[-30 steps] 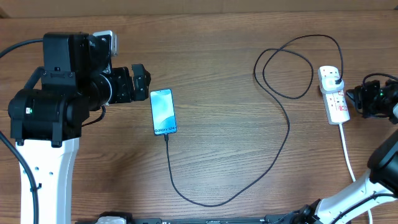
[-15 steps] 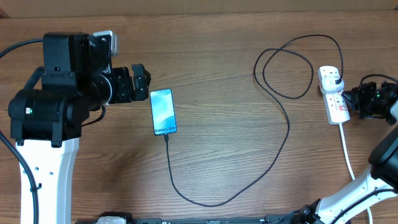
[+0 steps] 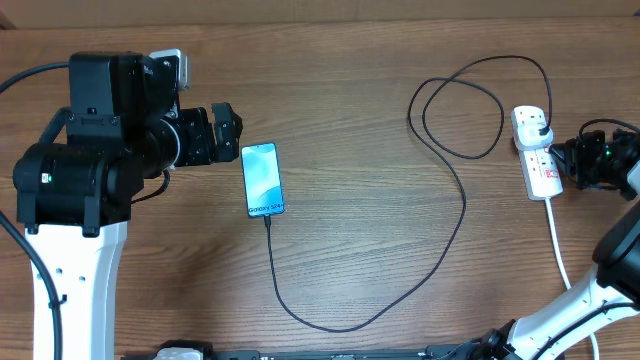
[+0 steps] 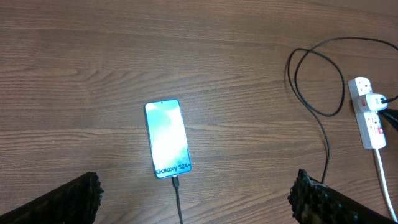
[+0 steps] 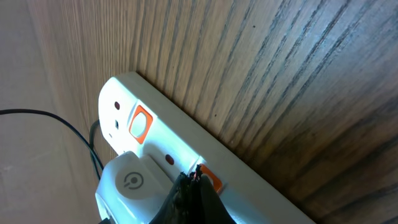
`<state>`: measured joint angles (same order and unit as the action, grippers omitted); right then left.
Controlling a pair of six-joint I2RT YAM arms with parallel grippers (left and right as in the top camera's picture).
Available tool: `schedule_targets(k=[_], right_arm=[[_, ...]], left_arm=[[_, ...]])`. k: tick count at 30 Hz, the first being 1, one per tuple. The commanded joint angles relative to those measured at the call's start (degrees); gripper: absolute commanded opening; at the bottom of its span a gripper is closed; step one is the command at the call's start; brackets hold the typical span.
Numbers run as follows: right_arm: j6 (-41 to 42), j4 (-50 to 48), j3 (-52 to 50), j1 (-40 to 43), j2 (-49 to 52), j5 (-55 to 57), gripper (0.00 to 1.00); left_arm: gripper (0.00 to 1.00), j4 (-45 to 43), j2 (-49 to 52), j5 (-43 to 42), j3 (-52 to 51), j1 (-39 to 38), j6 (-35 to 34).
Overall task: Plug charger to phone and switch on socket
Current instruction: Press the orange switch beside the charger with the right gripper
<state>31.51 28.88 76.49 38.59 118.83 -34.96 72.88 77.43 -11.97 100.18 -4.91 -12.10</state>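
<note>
Right gripper at socket; charger in phone (lit)

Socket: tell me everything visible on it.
The socket is a white, plastic-looking power strip lying flat near the right edge of the table, long axis pointing away from the robot. It carries orange-red switches, a white adapter plugged in near the far end, and a thick white cord leaving the near end. The right gripper, shut, appears to touch it beside one switch.
</note>
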Motion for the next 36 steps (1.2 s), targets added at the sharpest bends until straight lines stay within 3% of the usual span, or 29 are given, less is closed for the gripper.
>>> schedule_targets(k=[1,36], right_arm=[[0.0,-0.3,0.0,-0.1,0.6,-0.9,0.04],[-0.4,2.7,-0.8,-3.4,0.9,1.9,0.04]], left_arm=[[1.00,0.0,0.1,-0.7,1.2,-0.1,-0.3],[1.00,0.0,0.1,-0.7,1.2,-0.1,-0.3]])
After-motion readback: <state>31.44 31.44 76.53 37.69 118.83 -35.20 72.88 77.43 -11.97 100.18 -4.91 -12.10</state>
